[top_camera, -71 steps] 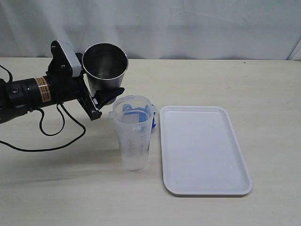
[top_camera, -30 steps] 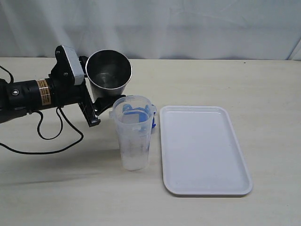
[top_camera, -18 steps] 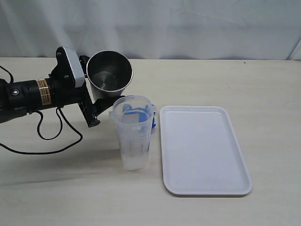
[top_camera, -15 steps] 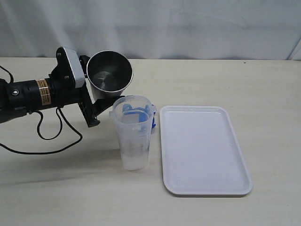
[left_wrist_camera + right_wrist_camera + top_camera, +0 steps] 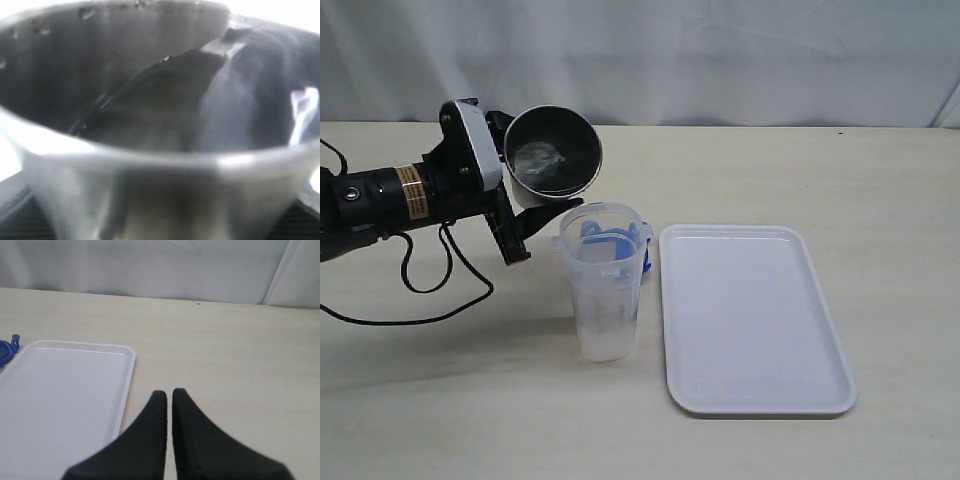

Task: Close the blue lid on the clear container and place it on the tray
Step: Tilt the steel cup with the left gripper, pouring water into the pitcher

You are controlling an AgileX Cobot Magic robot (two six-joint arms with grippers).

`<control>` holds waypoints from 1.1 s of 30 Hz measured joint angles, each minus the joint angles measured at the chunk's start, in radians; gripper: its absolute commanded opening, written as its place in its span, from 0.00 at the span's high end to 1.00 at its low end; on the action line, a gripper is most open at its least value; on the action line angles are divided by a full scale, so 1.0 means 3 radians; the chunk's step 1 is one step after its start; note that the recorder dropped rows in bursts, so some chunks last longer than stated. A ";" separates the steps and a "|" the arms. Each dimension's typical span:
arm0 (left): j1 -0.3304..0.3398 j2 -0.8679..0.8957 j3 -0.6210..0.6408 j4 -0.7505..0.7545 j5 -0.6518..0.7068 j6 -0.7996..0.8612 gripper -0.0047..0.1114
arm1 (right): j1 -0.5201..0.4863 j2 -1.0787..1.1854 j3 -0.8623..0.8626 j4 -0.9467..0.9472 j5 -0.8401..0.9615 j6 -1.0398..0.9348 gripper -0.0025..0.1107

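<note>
The clear container stands upright on the table, just left of the white tray. The blue lid lies on the table behind it, seen partly through its wall, and a sliver of the blue lid shows past the tray in the right wrist view. My left gripper is shut on a grey metal cup and holds it tipped, mouth toward the camera, above and behind the container's rim. That cup fills the left wrist view, with a slanted liquid line inside. My right gripper is shut on nothing, beside the tray.
A black cable loops over the table under the left arm. A pale curtain closes off the back of the table. The tray holds nothing.
The left arm has crept right toward the container and rolled, tipping the metal cup further over. The container, lid, tray and right gripper have not moved.
</note>
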 measured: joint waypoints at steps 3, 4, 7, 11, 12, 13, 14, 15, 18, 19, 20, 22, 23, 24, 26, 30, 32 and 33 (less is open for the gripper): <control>0.0000 0.0000 0.0000 -0.0007 0.0000 0.0027 0.96 | 0.0000 0.0000 0.0000 0.0000 0.0000 0.0000 0.94; 0.0000 0.0000 0.0000 -0.0009 0.0000 0.0034 0.96 | 0.0000 0.0000 0.0000 0.0000 0.0000 0.0000 0.94; 0.0000 0.0000 0.0000 -0.0021 0.0000 0.0060 0.96 | 0.0000 0.0000 0.0000 0.0000 0.0000 0.0000 0.94; 0.0000 0.0000 0.0000 -0.0021 0.0000 0.0105 0.96 | 0.0000 0.0000 0.0000 0.0000 0.0000 0.0000 0.94; 0.0000 0.0000 0.0000 -0.0021 0.0000 0.0113 0.96 | 0.0000 0.0000 0.0000 0.0000 0.0000 0.0000 0.94; 0.0000 0.0000 0.0000 -0.0021 0.0000 0.0118 0.96 | 0.0000 0.0000 0.0000 0.0000 0.0000 0.0000 0.94; 0.0000 0.0000 0.0000 -0.0021 0.0000 0.0130 0.96 | 0.0000 0.0000 0.0000 0.0000 0.0000 0.0000 0.94; 0.0000 0.0000 0.0000 -0.0021 0.0000 0.0144 0.96 | 0.0000 0.0000 0.0000 0.0000 0.0000 0.0000 0.94; 0.0000 0.0000 0.0000 -0.0021 0.0000 0.0252 0.96 | 0.0000 0.0000 0.0000 0.0000 0.0000 0.0000 0.94; 0.0000 0.0000 0.0000 -0.0021 0.0000 0.0306 0.96 | 0.0000 0.0000 0.0000 0.0000 0.0000 0.0000 0.94; 0.0000 0.0000 0.0000 -0.0021 0.0000 0.0333 0.96 | 0.0000 0.0000 0.0000 0.0000 0.0000 0.0000 0.94; 0.0000 0.0000 0.0000 -0.0028 0.0000 0.0370 0.96 | 0.0000 0.0000 0.0000 0.0000 0.0000 0.0000 0.94; 0.0000 0.0000 0.0000 -0.0043 0.0000 0.0384 0.96 | 0.0000 0.0000 0.0000 0.0000 0.0000 0.0000 0.94; 0.0000 0.0000 0.0000 -0.0050 0.0000 0.0393 0.96 | 0.0000 0.0000 0.0000 0.0000 0.0000 0.0000 0.94; 0.0000 0.0000 0.0000 -0.0069 0.0000 0.0433 0.96 | 0.0000 0.0000 0.0000 0.0000 0.0000 0.0000 0.94; 0.0000 0.0000 0.0000 -0.0104 0.0000 0.0502 0.96 | 0.0000 0.0000 0.0000 0.0000 0.0000 0.0000 0.94; 0.0000 0.0000 0.0000 -0.0110 0.0000 0.0538 0.96 | 0.0000 0.0000 0.0000 0.0000 0.0000 0.0000 0.94; 0.0000 0.0000 0.0000 -0.0110 0.0000 0.0546 0.96 | 0.0000 0.0000 0.0000 0.0000 0.0000 0.0000 0.94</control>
